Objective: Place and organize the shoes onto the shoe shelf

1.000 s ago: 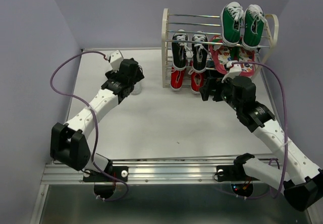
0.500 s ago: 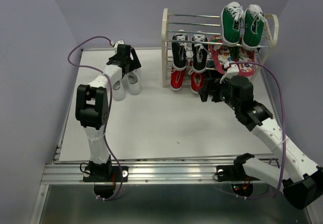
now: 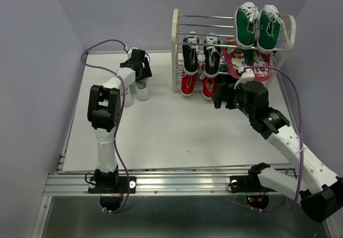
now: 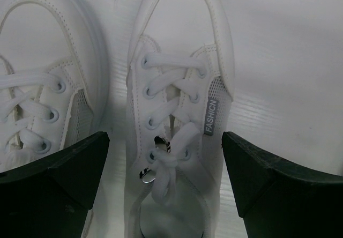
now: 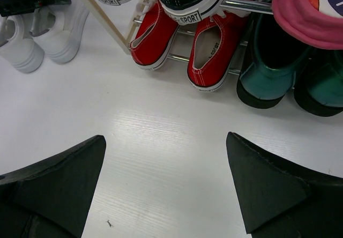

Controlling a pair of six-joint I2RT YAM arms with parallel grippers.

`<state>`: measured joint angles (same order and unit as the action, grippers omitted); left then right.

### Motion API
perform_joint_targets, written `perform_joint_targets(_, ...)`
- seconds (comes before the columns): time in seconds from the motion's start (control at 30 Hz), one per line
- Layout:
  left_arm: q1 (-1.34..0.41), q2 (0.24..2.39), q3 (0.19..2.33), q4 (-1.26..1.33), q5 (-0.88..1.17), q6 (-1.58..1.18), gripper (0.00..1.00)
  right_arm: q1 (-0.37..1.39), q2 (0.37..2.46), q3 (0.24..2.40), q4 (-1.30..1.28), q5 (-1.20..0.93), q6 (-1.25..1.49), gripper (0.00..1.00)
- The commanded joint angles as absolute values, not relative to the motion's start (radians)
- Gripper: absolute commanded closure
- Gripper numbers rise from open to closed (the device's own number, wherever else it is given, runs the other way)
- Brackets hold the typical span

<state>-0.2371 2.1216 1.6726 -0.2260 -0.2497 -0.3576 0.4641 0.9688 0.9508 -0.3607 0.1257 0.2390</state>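
**Top view.** Your left gripper (image 3: 140,77) hangs over the white sneakers (image 3: 142,91). They stand on the table (image 3: 161,136) just left of the shoe shelf (image 3: 175,45), not on it. The red sneakers (image 3: 187,83) sit on the lowest rods and the black sneakers (image 3: 191,56) on the tier above. Your right gripper (image 3: 218,96) hovers before the lower tier, carrying nothing.

**Left wrist view.** Risk noted. The jaws stand wide and straddle one white sneaker (image 4: 177,104), while one finger (image 4: 53,184) sits close against its twin (image 4: 37,88). In my judgement, a straight descent could pinch or drag the twin. Closing on the laces alone could let the shoe slip. The sneaker lies roughly centred between the fingers, toe pointing away from you.

**Right wrist view.** The jaws are wide and empty. The red sneakers lie ahead, apart from the fingers. A careless forward push would likely knock them off their rods.
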Motion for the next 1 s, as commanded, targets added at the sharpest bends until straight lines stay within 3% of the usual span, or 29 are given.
perform_joint_targets(0.0,-0.265,2.123,1.709,-0.287,-0.364,-0.316,0.01,0.459,0.963,0.943,-0.354,0.149,0.229,0.0)
perform_joint_targets(0.1,-0.268,2.14,1.707,-0.288,-0.319,-0.324,0.05,0.459,0.968,0.943,-0.353,0.147,0.23,0.0)
perform_joint_targets(0.2,-0.268,2.143,1.7,-0.282,-0.285,-0.344,0.35,0.459,0.968,0.942,-0.354,0.149,0.23,0.0)
perform_joint_targets(0.23,-0.268,2.135,1.694,-0.279,-0.282,-0.35,0.54,0.459,0.965,0.942,-0.354,0.15,0.23,0.0)
perform_joint_targets(0.33,-0.27,2.112,1.672,-0.273,-0.285,-0.367,0.79,0.459,0.959,0.942,-0.354,0.155,0.232,0.0)
perform_joint_targets(0.37,-0.27,2.09,1.651,-0.27,-0.29,-0.382,0.94,0.459,0.956,0.942,-0.354,0.156,0.233,0.0)
perform_joint_targets(0.4,-0.271,2.077,1.64,-0.267,-0.293,-0.391,1.0,0.459,0.953,0.94,-0.354,0.155,0.235,0.0)
perform_joint_targets(0.67,-0.366,1.837,1.37,-0.213,-0.333,-0.566,1.0,0.459,0.954,0.934,-0.356,0.098,0.229,0.0)
perform_joint_targets(0.97,-0.632,1.614,1.066,-0.268,-0.426,-0.989,1.0,0.459,1.0,0.93,-0.365,-0.024,0.215,0.0)
